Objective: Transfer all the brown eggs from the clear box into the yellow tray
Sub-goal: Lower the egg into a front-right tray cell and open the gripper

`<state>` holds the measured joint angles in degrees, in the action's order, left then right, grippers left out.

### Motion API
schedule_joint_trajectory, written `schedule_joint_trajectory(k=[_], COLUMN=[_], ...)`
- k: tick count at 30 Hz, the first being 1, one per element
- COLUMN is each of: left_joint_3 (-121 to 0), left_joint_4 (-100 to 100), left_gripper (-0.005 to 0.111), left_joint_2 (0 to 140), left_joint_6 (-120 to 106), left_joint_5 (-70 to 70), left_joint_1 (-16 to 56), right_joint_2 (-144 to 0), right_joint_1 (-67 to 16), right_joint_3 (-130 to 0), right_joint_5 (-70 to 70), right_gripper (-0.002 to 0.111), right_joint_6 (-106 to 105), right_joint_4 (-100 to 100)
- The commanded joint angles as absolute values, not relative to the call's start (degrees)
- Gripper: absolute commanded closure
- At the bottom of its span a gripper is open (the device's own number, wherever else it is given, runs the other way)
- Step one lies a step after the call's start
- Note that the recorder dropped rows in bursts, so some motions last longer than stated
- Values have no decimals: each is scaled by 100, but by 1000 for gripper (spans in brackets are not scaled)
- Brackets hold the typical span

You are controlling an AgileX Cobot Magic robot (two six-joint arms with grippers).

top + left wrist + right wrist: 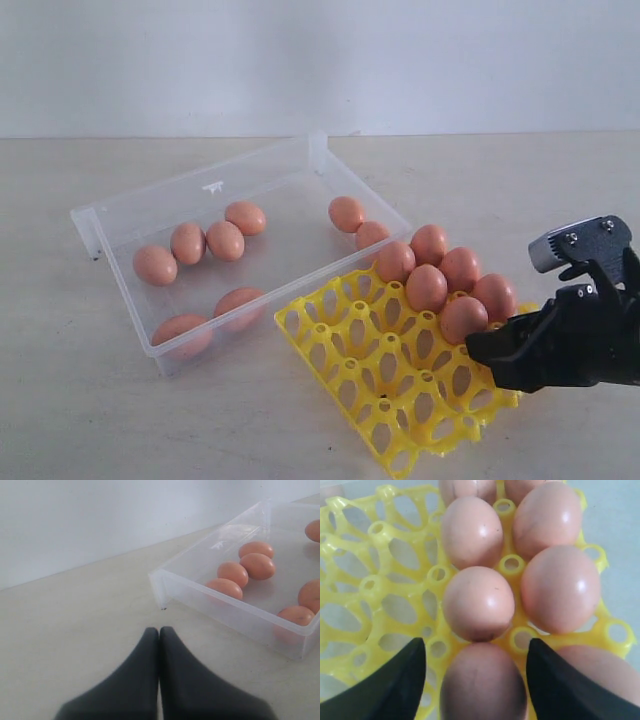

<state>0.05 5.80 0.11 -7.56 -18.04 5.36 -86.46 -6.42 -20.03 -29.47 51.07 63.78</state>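
Left tool [159, 630], jaws pressed together, right tool [476, 647], jaws partly open, angled downward

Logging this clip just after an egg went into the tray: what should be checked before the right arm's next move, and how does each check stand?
1. Right gripper open around the egg: ok, a gap shows on one side.
2. That egg seated in the yellow tray: cannot tell, its cup is hidden.
3. Clear box emptied: not ok, eight brown eggs lie inside.
4. Empty cups available: ok, many.
5. Left gripper shut, outside the box: ok.
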Motion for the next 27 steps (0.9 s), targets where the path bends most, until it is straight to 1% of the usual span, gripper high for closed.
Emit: schedule_joint_trajectory(k=[1, 10, 11, 12, 14, 17, 19, 21, 24, 27], left_joint_3=[0, 0, 0, 0, 0, 0, 0, 0, 0, 0], left_joint_4=[536, 536, 536, 536, 536, 536, 536, 536, 536, 536], left_gripper=[111, 111, 111, 111, 111, 111, 111, 111, 111, 111], left_joint_2=[0, 0, 0, 0, 0, 0, 0, 0, 0, 0], left_joint_6=[-758, -758, -758, -758, -758, -758, -758, -758, -758, -758], left_joint_5=[-1756, -1756, -1756, -1756, -1756, -1756, -1756, -1756, -1756, -1756], left_joint_1=[532, 532, 532, 532, 532, 532, 532, 532, 532, 532], right_joint_2=[-8508, -7405, -7246, -6983, -6783, -6600, -6584, -6584, -6595, -6595], right_joint_1=[-654, -654, -654, -654, -654, -654, -641, -654, -654, -812], right_joint_3=[-2128, -2488, -2488, -2488, -2498, -2601, -2579, -2490, -2366, -2499], right_joint_5=[-2936, -3009, -2930, -2735, -2644, -2927, -3248, -3285, -2302, -1806], right_gripper=[50, 52, 56, 76, 106, 109, 109, 109, 109, 109], right_joint_6=[5043, 5800, 6060, 6746, 7473, 9383, 10093, 10145, 10122, 9709], right_joint_4=[6321, 6330, 6354, 6715, 7706, 9783, 9995, 9995, 9995, 9995])
